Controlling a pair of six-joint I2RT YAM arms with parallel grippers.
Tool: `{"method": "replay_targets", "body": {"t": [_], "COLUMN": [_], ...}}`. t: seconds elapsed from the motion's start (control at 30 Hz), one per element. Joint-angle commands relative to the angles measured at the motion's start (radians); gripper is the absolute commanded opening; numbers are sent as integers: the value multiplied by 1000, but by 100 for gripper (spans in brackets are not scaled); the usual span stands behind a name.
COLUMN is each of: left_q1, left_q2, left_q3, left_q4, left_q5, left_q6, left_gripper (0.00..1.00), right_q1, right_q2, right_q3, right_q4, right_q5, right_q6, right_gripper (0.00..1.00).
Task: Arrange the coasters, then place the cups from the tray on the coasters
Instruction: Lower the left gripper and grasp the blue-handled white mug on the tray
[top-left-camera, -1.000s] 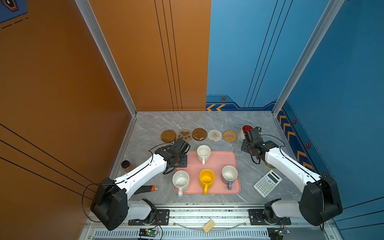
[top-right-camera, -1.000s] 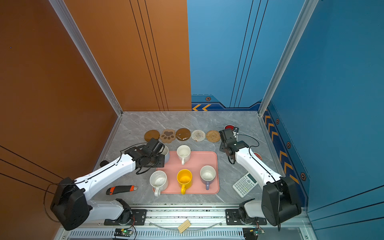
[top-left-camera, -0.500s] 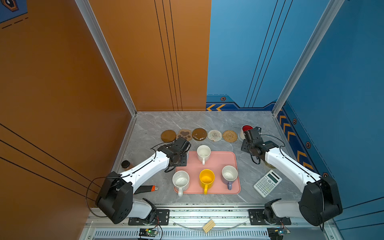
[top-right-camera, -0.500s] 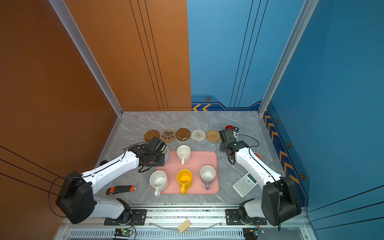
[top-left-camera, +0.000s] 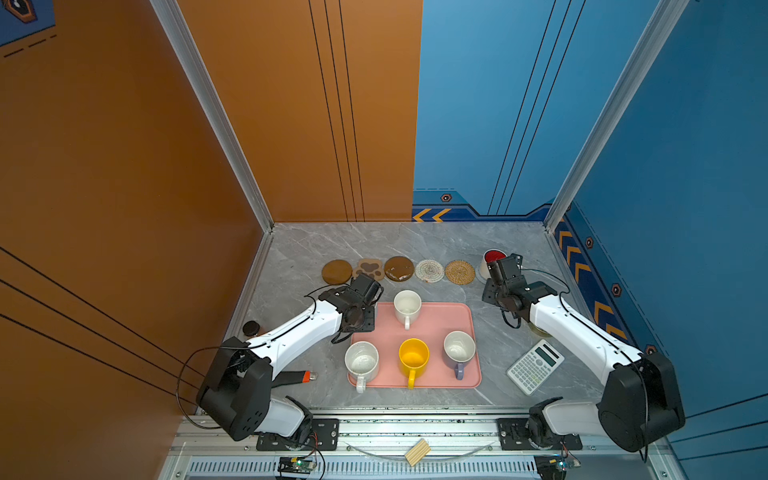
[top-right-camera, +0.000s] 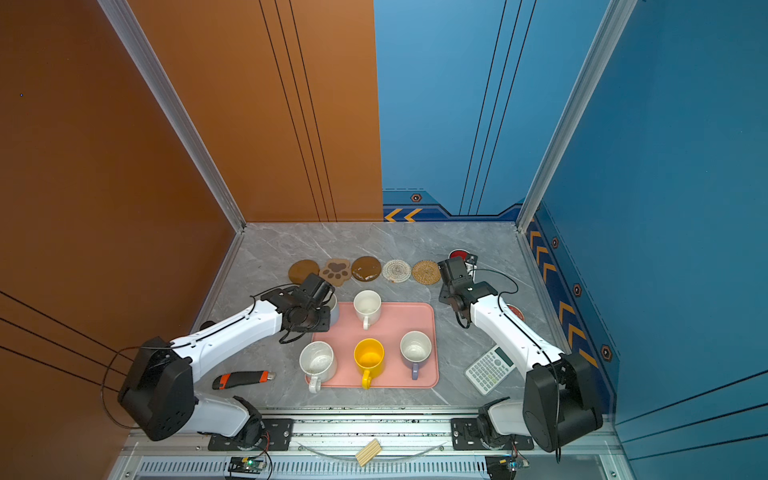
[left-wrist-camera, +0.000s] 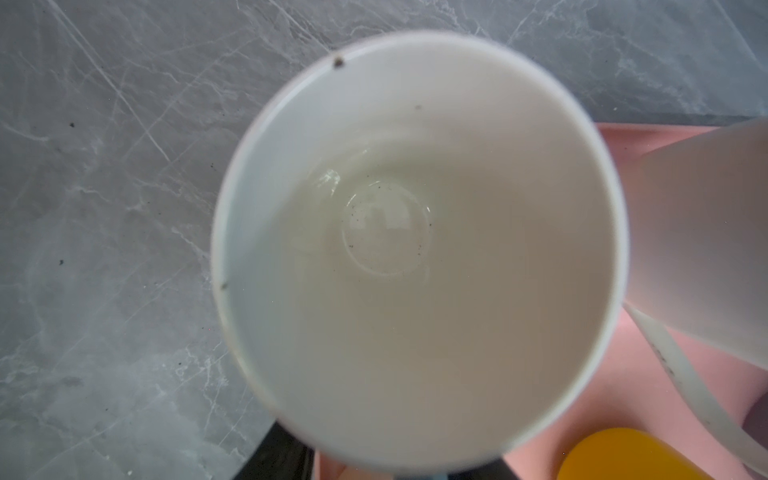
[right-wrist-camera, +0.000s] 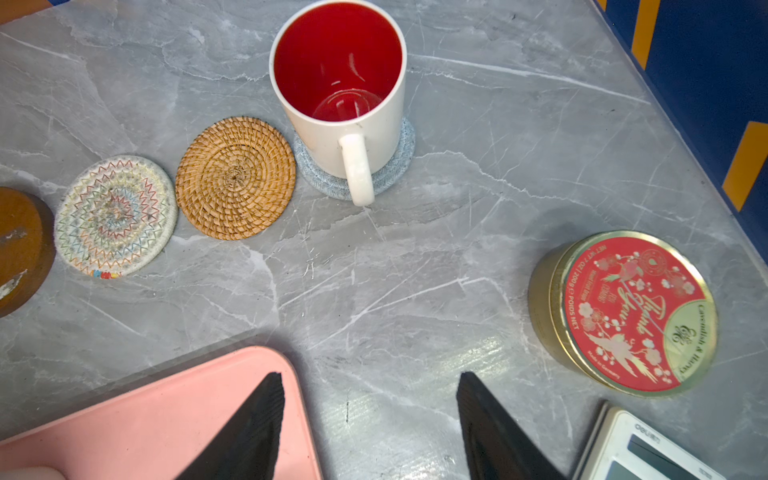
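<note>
Coasters (top-left-camera: 399, 269): five bare in row, centre of both top views. Left gripper (top-right-camera: 322, 318) over light blue mug (top-right-camera: 333, 309) at tray (top-left-camera: 436, 322) upper-left corner, grip cannot tell. Red-inside mug (right-wrist-camera: 338, 91) stands on blue-grey coaster (right-wrist-camera: 395, 174), right of row. Right gripper (right-wrist-camera: 369, 378) wide apart, empty.

I see the red-lined cup (right-wrist-camera: 338, 104) upright on the blue-grey coaster (right-wrist-camera: 322, 187), five bare coasters (top-left-camera: 399, 268) rowed beside it, four cups (top-left-camera: 413, 355) upright on the pink tray (top-left-camera: 440, 320), another cup (left-wrist-camera: 415, 249) at its corner.

On the grey marbled counter (top-left-camera: 374, 241) lie a white pocket calculator (top-left-camera: 535, 365), a round gold tin with a red printed lid (right-wrist-camera: 631, 316) (just beside the calculator), a black-and-orange box cutter (top-right-camera: 243, 379), and a small dark round thing (top-left-camera: 250, 328), perhaps a cap.
</note>
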Motion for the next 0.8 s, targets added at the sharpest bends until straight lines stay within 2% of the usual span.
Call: {"method": "replay_targets", "body": {"t": [0.0,0.27,0.4,0.53,0.77], "left_q1": [12,12,13,12,12], "left_q2": [14,22,25,22,-21], "left_q3": [26,24,28,34,33], "left_q4": [1,1,1,1,1], "left_q5": [21,24,27,34,17], "left_q6": [8,9,11,14,17], "left_gripper": [40,29,18,1,0], "right_q1": [3,2,2,4,8], "right_q2": [-11,-16,-19,-20,-22], "right_q3": [15,8,5,3,-3], "right_q4": [-24,-24,-25,-26,-26], "right_q5": [7,14,15,19,24], "right_q6": [5,7,10,10,15], "right_gripper": [65,65,65,65,65]}}
